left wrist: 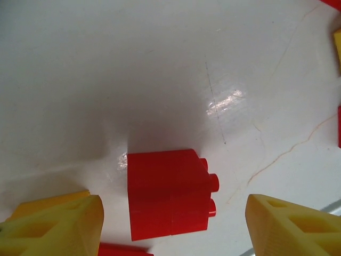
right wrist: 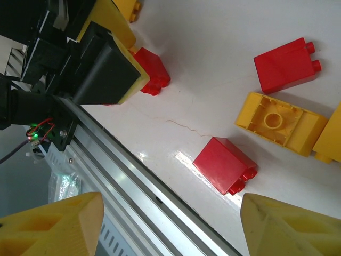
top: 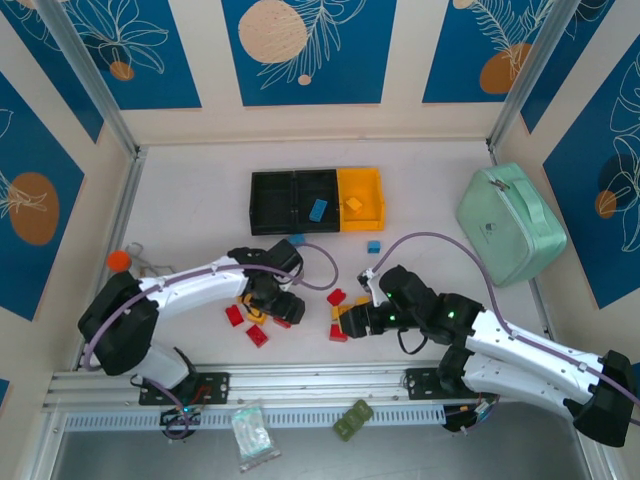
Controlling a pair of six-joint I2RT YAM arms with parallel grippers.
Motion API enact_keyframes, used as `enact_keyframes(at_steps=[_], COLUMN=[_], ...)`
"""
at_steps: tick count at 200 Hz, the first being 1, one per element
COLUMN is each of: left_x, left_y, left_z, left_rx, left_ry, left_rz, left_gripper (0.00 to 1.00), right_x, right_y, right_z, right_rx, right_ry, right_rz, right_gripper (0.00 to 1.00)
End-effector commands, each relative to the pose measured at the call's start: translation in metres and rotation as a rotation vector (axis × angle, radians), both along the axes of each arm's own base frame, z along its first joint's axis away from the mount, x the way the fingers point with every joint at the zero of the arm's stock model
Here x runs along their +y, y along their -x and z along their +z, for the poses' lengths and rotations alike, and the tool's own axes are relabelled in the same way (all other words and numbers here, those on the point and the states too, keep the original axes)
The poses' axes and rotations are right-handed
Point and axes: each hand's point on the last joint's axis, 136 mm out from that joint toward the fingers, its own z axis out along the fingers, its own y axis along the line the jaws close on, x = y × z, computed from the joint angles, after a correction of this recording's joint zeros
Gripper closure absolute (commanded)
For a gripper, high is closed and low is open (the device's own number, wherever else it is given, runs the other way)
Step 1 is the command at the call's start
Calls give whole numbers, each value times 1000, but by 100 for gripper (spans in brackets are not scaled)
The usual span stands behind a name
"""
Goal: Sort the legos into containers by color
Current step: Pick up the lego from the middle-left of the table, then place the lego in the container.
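The containers point(top: 272, 200) stand in a row at the back: two black bins and a yellow one point(top: 372, 188). A blue lego point(top: 319, 209) lies in the middle bin and a yellow lego point(top: 353, 204) in the yellow bin. Red and yellow legos are scattered near the front, among them a red one point(top: 234, 315). My left gripper point(top: 285, 305) point(left wrist: 173, 224) is open and low over a red lego point(left wrist: 170, 194), which lies between its fingers untouched. Also open, my right gripper point(top: 355, 320) point(right wrist: 170, 224) hangs by the front rail, a red lego point(right wrist: 224, 165) just ahead of its right finger point(right wrist: 290, 226).
A mint-green case point(top: 510, 225) sits at the right. Two blue legos point(top: 296, 240) point(top: 373, 246) lie before the bins. An orange ball point(top: 119, 260) rests at the left wall. The aluminium rail point(right wrist: 138, 176) runs along the near edge, with a dark green piece point(top: 353, 418) beyond.
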Motion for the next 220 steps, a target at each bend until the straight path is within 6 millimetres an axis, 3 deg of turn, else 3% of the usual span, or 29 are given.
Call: enact_keyframes(at_steps=[1, 33, 86, 124, 161, 220], left_x=[2, -1, -4, -9, -13, -1], left_y=[2, 3, 1, -8, -36, -103], left_z=[-11, -20, -21, -7, 23, 70], left_rx=[5, 20, 16, -24, -97, -203], left_ry=[-45, -61, -64, -43, -13, 27], left_rz=[6, 2, 1, 11, 35, 147], left_gripper=[31, 38, 58, 64, 65, 65], right_x=[2, 2, 1, 1, 0, 2], right_y=[2, 2, 1, 0, -7, -29], right_z=[3, 3, 0, 1, 7, 28], right_rx=[-6, -8, -6, -11, -42, -104], right_ry=[-22, -20, -23, -27, -37, -67], right_rz=[7, 8, 3, -2, -30, -87], right_gripper=[32, 32, 32, 33, 33, 33])
